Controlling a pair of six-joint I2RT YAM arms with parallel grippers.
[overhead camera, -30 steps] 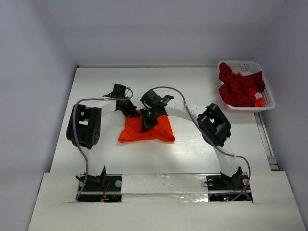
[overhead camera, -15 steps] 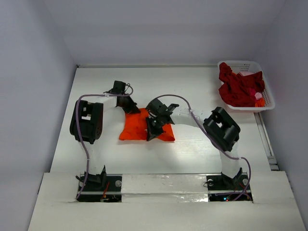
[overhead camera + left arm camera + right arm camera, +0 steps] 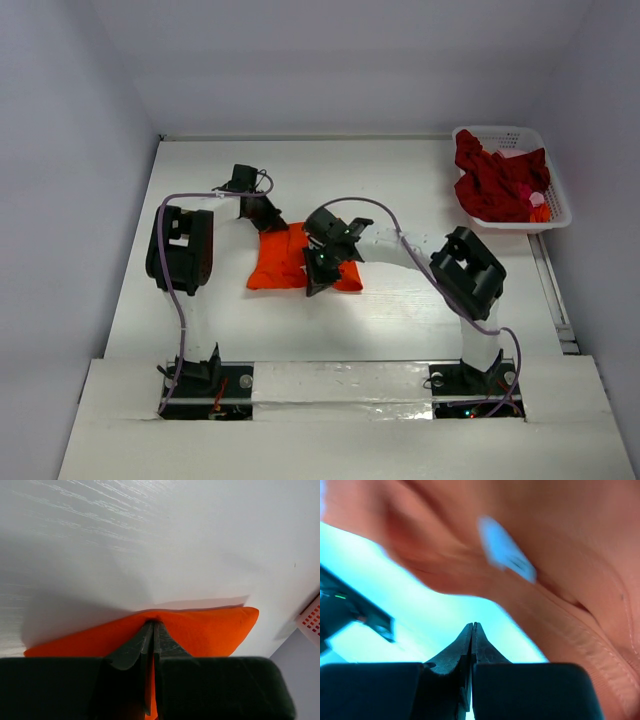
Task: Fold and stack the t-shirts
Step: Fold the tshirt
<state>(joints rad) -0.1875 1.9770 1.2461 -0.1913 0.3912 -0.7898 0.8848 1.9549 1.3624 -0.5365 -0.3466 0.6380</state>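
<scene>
Two pincers met at the partly folded orange t-shirt (image 3: 285,262): the left gripper (image 3: 271,225) pinched its far edge, probably anchoring it. The right gripper (image 3: 312,284) was closed, no cloth visible between its fingers. The dark red t-shirt (image 3: 495,180) waited in the basket (image 3: 500,131).

No text can be read; the white neck label (image 3: 506,555) (on the orange t-shirt (image 3: 560,540)) is blurred.

You're looking at a robot lab test cell: a white table (image 3: 200,165) boxed in by plain pale walls (image 3: 330,60), two cabled arms (image 3: 180,250) bolted along its tape-covered near edge (image 3: 340,410).
</scene>
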